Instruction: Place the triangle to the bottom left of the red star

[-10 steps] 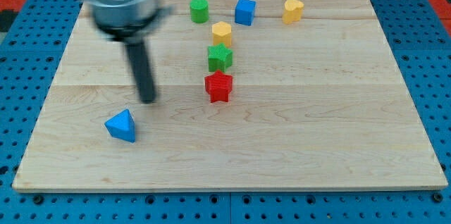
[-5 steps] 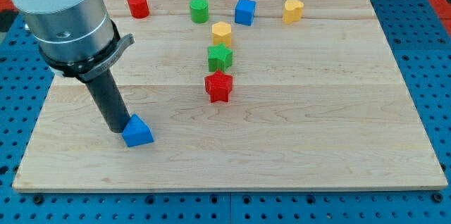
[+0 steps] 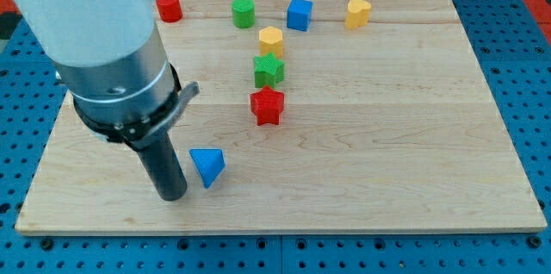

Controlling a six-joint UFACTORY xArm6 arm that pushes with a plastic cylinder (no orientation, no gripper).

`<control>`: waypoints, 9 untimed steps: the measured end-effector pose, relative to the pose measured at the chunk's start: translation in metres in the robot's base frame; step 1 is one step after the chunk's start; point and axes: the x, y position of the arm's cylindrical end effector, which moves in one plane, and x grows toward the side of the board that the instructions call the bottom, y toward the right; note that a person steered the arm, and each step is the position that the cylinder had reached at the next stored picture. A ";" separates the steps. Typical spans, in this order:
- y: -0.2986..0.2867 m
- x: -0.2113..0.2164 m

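The blue triangle (image 3: 207, 166) lies on the wooden board (image 3: 387, 136), below and to the left of the red star (image 3: 267, 106). My tip (image 3: 172, 195) rests on the board just left of and slightly below the triangle, close to it or touching it. The arm's large grey body covers the board's upper left.
Above the red star stand a green star (image 3: 269, 70) and a yellow hexagon block (image 3: 270, 40) in a column. Along the view's top are a red cylinder (image 3: 168, 5), a green cylinder (image 3: 243, 11), a blue cube (image 3: 299, 14) and a yellow heart-like block (image 3: 358, 13).
My tip has moved down and to the right across the board. The blue triangle has been pushed to the right, toward the red star, and has turned.
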 end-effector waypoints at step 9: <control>-0.076 -0.013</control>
